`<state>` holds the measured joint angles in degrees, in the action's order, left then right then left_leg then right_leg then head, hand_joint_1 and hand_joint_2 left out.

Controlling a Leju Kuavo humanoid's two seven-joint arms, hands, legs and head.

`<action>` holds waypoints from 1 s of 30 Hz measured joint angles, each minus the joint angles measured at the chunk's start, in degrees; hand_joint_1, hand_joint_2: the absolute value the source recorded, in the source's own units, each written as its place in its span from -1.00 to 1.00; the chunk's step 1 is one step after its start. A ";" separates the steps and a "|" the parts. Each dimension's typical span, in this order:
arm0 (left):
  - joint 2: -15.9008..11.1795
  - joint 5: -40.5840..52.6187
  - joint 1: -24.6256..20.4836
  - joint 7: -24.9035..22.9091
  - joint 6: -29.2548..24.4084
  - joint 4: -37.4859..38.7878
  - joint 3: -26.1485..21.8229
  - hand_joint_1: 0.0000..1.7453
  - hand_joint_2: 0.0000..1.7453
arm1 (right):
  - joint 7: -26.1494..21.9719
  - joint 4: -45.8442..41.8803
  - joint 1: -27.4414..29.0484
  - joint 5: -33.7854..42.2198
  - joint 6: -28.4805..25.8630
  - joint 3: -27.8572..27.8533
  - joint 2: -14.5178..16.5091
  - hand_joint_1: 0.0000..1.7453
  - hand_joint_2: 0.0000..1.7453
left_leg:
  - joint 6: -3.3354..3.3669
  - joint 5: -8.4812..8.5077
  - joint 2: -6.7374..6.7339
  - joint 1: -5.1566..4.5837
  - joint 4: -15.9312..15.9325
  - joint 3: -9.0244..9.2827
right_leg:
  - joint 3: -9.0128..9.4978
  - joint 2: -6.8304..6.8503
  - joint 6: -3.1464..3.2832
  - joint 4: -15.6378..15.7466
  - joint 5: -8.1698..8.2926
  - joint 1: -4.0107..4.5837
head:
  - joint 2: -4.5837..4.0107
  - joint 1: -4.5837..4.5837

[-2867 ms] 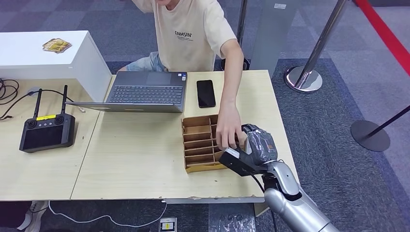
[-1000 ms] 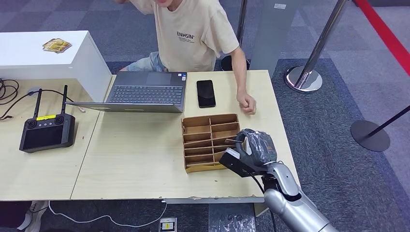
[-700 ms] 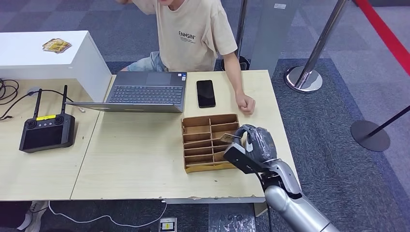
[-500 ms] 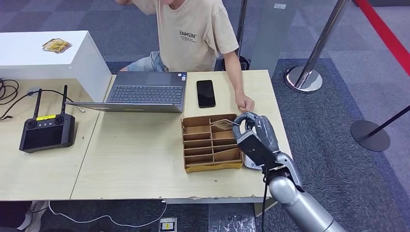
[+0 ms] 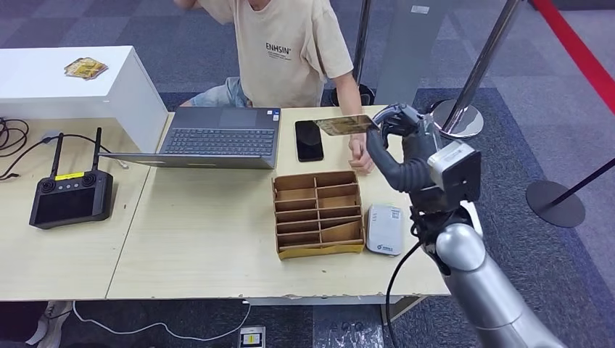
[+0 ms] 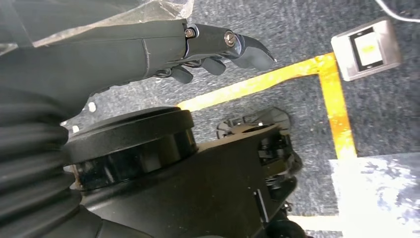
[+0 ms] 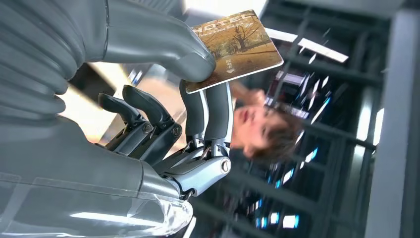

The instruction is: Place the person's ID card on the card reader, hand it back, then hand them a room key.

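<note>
The head view is evenly and brightly lit from above, with soft shadows thrown on the table (image 5: 203, 239). In the right wrist view the background is smeared by blur, while the right hand (image 7: 163, 94) is rendered sharp. The left wrist view is well lit.

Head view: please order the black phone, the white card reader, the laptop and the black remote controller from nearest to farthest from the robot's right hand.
From the right hand, which holds a card:
1. Black phone, just beside the hand, towards the laptop.
2. White card reader, on the near table edge beside the wooden tray.
3. Laptop, further along the table.
4. Black remote controller, on the far left table.
</note>
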<state>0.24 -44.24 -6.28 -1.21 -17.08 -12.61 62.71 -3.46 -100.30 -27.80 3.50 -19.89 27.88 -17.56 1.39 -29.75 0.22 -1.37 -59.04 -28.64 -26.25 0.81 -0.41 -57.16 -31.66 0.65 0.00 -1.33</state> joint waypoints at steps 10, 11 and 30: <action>0.09 -0.33 -0.07 4.42 1.96 0.00 0.34 -1.00 1.00 | 4.88 9.40 -8.30 -0.41 1.21 -0.48 -2.58 1.00 1.00 | 0.00 0.00 0.02 -0.04 0.00 -0.06 | -0.01 0.01 -0.01 0.00 0.00 -0.02 | 0.00 0.01; 0.10 -0.31 -0.08 4.55 1.98 0.00 0.37 -1.00 1.00 | 6.85 10.55 -9.10 -5.61 -0.17 -0.13 -2.95 1.00 1.00 | 0.00 0.00 0.02 -0.04 0.00 -0.06 | -0.02 0.01 -0.01 0.00 0.00 -0.02 | 0.00 0.00; 0.43 0.50 -1.81 6.07 0.77 -0.22 1.33 -1.00 1.00 | 19.50 18.32 -17.53 -65.66 17.39 13.82 -8.97 1.00 1.00 | -0.01 0.00 0.01 -0.08 -0.02 -0.14 | -0.04 0.01 -0.01 -0.04 -0.02 -0.03 | -0.01 0.01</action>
<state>0.67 -43.74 -8.10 4.86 -16.32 -12.83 64.04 16.04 -81.98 -45.33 -62.16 -2.50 41.70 -26.53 1.38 -29.74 0.24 -1.45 -59.06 -28.78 -26.29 0.82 -0.42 -57.20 -31.69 0.62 -0.01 -1.32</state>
